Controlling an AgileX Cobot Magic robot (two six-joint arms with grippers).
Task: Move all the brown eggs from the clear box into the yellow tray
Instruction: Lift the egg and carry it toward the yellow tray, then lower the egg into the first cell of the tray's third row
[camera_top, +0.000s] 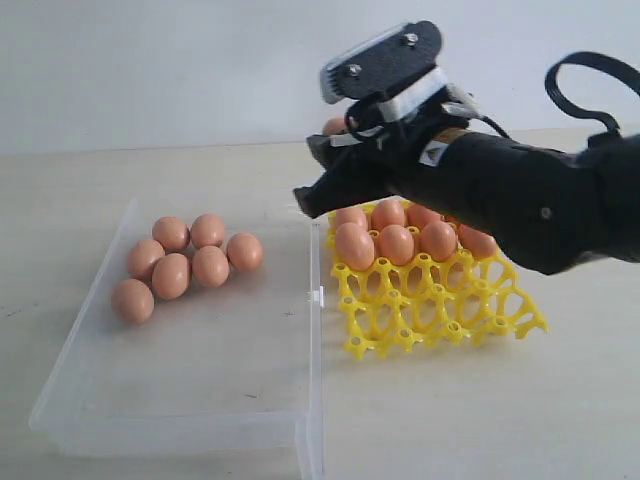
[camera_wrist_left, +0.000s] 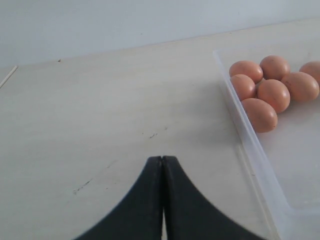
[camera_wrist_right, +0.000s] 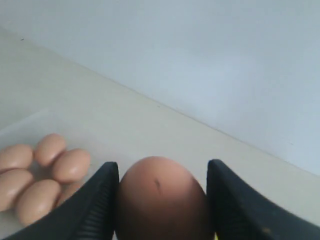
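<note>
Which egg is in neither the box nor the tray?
The egg clamped between the jaws of the right gripper; the others lie in the clear box or sit in the yellow tray.

7 smooth orange-brown oval eggs lay clustered and touching in the far left part of a large, shallow transparent plastic box with low walls. Just beside it on the right sat a bright yellow openwork plastic egg tray, with eggs filling its far rows. 1 more egg sat pinched between the right gripper jaws.
</note>
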